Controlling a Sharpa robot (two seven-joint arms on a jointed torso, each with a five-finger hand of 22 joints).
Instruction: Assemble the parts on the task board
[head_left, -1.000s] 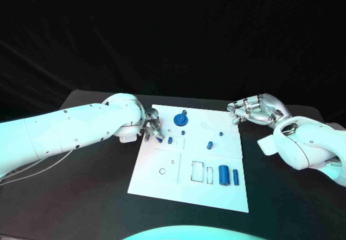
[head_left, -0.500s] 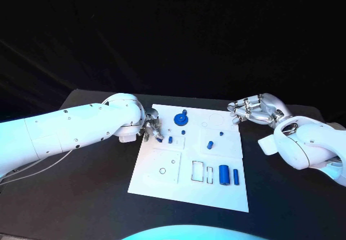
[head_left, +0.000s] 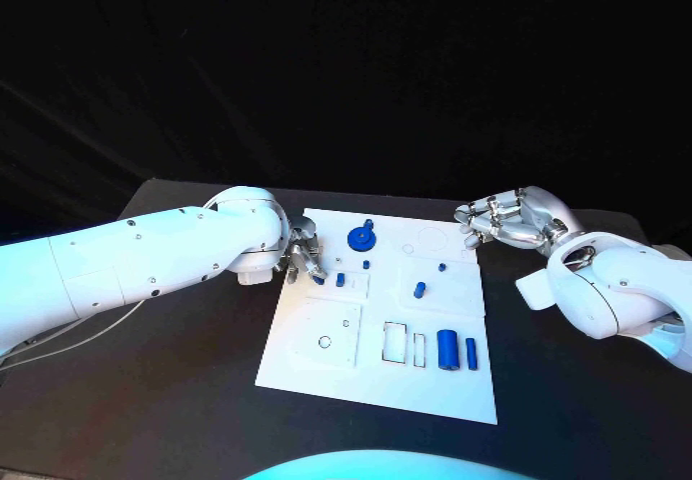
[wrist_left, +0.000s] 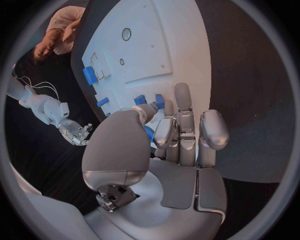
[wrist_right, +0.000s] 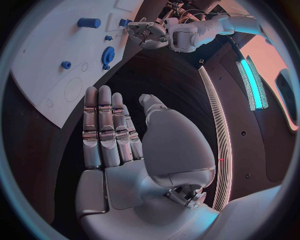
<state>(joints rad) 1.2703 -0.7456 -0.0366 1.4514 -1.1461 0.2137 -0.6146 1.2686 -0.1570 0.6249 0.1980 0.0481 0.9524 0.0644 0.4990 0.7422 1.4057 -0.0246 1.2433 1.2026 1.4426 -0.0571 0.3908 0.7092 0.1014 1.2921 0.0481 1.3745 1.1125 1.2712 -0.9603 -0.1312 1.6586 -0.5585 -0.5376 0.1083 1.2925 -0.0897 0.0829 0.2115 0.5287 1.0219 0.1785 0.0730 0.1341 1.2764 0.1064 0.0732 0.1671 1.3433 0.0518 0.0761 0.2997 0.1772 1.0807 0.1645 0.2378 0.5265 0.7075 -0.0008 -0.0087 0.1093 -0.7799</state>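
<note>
Fingers (wrist_left: 181, 125) of the left hand (head_left: 304, 255) curl down at the task board's (head_left: 332, 360) left edge, their tips among the small blue parts there, and a blue piece (wrist_left: 150, 134) shows between thumb and fingers in the left wrist view; whether it is truly pinched or merely lies under them cannot be told. The right hand (head_left: 505, 222) hovers off the board's far right corner with its fingers straight and side by side, holding nothing. On the board, the blue gear (head_left: 361, 238) sits near the far edge, a short peg (head_left: 420, 291) lies toward the middle, and a blue cylinder (head_left: 449, 349) and a slimmer bar (head_left: 470, 351) rest near the right edge beside two empty rectangular slots. If the left hand does hold a piece, the likely trouble is a shallow fingertip hold: the piece could twist or drop as it lifts, and the fingers could knock the neighbouring small peg (head_left: 340, 281) out of place. The thumb and palm hide the contact itself, and the head view shows it too small to settle.
</note>
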